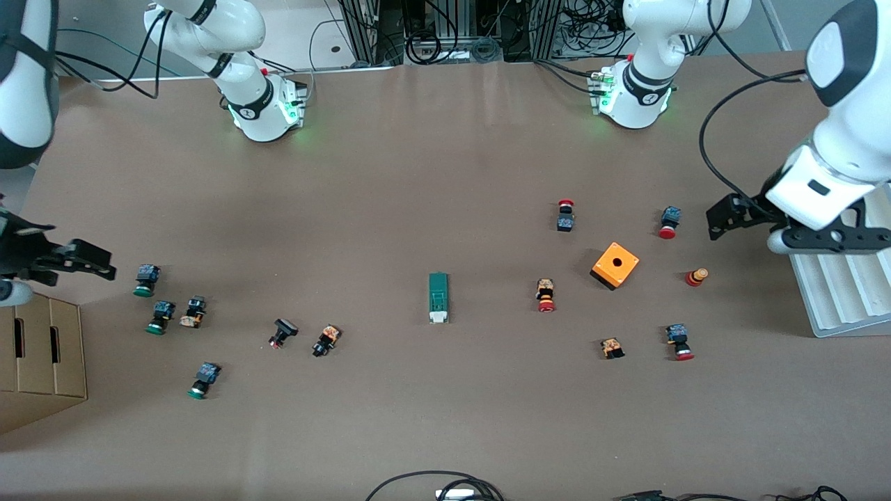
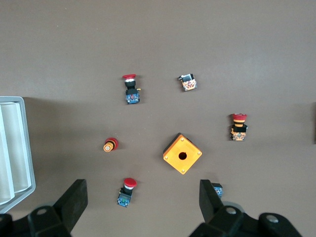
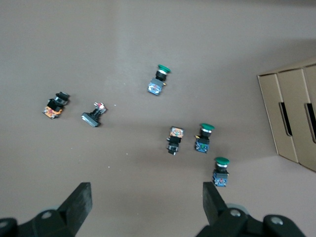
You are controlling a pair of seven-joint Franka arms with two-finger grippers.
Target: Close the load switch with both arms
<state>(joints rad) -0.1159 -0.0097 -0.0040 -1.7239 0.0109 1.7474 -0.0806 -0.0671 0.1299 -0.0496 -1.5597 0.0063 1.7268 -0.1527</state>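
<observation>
Flat matte brown table (image 1: 431,188), lit from above; black cable bundles and aluminium framing are seen along the edge where the arm bases are bolted. A ribbed white plastic tray (image 1: 842,292) sits at the left arm's end, a tan cardboard box (image 1: 42,355) at the right arm's end.

The dark-green narrow load switch (image 1: 438,297) with a white tab lies flat mid-table, white end nearer the front camera, well apart from both grippers. Between it and the left arm's end are found an orange square box (image 1: 615,265) with a round hole and scattered red-capped push buttons (image 1: 546,295); green-capped push buttons (image 1: 145,280) are scattered toward the right arm's end.

Left gripper (image 2: 140,200): held over the table beside the tray, jaws spread, nothing held. Right gripper (image 3: 147,202): held over the table edge above the box, jaws spread, nothing held.
</observation>
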